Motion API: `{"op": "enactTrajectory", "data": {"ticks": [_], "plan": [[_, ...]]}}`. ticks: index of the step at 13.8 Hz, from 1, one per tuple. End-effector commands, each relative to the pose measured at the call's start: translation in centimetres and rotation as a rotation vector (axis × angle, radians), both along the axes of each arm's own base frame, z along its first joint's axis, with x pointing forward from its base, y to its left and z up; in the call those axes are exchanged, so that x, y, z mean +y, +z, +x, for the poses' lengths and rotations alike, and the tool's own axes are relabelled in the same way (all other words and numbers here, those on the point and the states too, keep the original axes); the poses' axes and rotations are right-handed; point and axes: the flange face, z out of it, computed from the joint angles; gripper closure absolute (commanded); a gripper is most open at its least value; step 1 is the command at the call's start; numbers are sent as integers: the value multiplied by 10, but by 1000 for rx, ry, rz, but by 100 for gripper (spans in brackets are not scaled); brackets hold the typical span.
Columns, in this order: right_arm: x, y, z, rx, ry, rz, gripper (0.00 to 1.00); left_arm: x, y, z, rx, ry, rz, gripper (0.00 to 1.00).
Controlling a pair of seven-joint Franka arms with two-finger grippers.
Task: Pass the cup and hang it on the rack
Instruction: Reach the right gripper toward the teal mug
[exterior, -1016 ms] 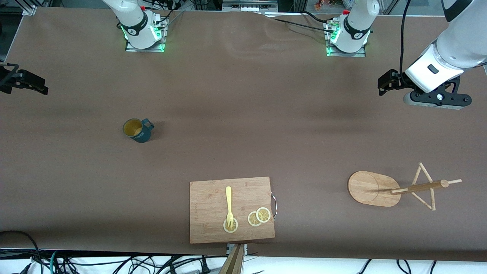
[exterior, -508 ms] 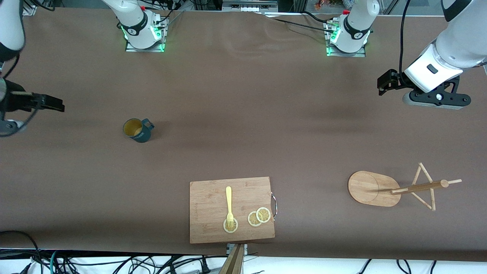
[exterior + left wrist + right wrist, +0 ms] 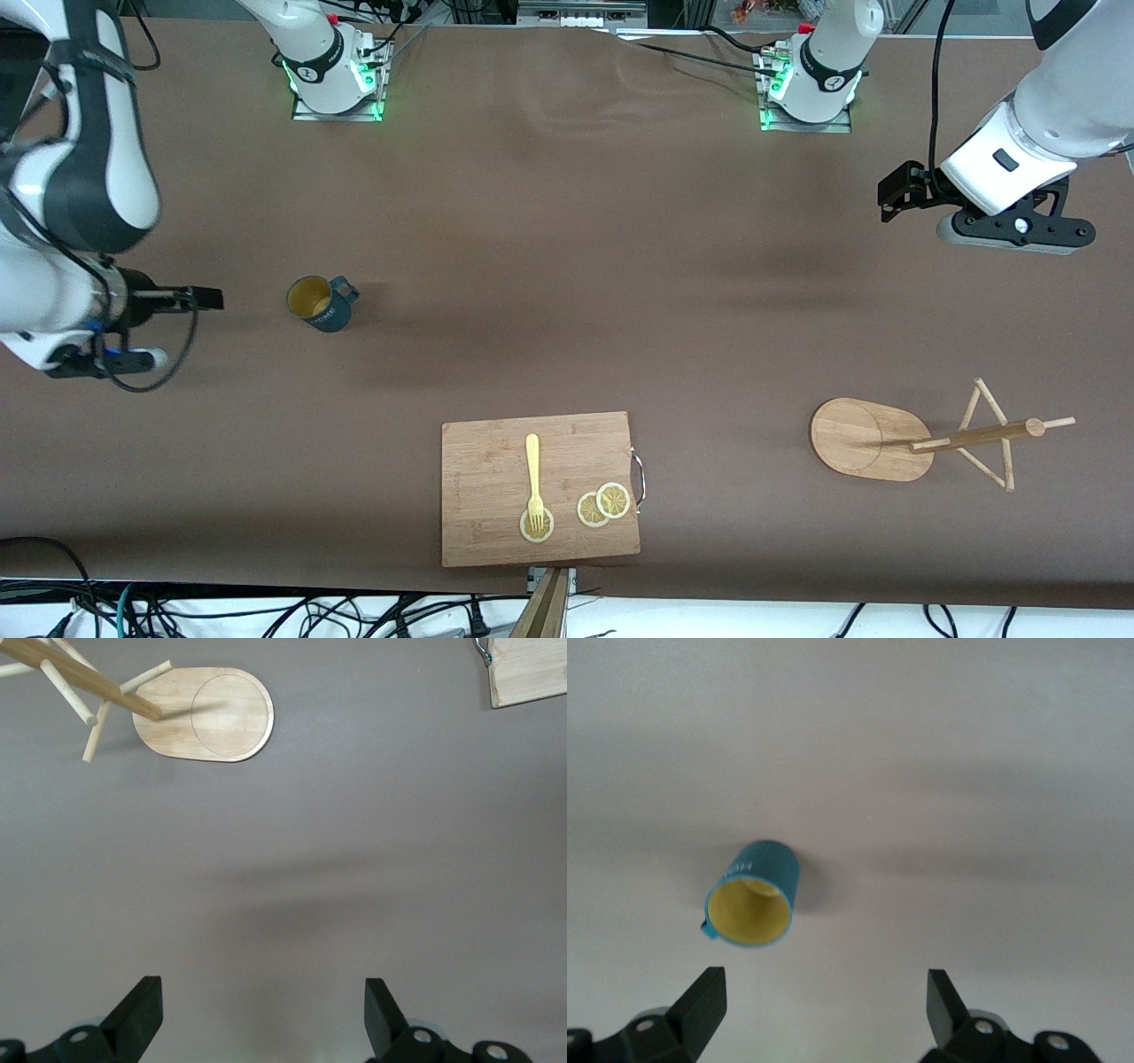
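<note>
The dark teal cup (image 3: 322, 303) with a yellowish inside stands upright on the brown table, toward the right arm's end; it also shows in the right wrist view (image 3: 753, 895). My right gripper (image 3: 205, 299) is open and empty, a short way from the cup on the side toward the right arm's end of the table. The wooden rack (image 3: 921, 438) stands toward the left arm's end and shows in the left wrist view (image 3: 204, 713). My left gripper (image 3: 895, 193) is open and empty, up over bare table, and waits.
A wooden cutting board (image 3: 496, 523) with a yellow fork (image 3: 533, 478) and lemon slices (image 3: 603, 504) lies near the table's front edge. Cables hang below that edge. The arms' bases (image 3: 335, 75) stand along the table's back.
My right arm has swung in from the table's end toward the cup, its gripper still well above the table and a gap short of the cup. The left arm, cup and rack have not moved.
</note>
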Motion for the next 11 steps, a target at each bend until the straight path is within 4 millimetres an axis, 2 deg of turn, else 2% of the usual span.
{"op": "enactTrajectory", "data": {"ticks": [1, 5, 11], "plan": [[13, -36, -8, -21, 14, 14, 0, -1, 8, 1, -4, -1, 8, 0], [25, -85, -15, -68, 47, 21, 0, -2, 8, 1, -7, -2, 6, 0], [34, -124, -30, -28, 138, 42, 0, -2, 8, 1, -5, -2, 6, 0]]}}
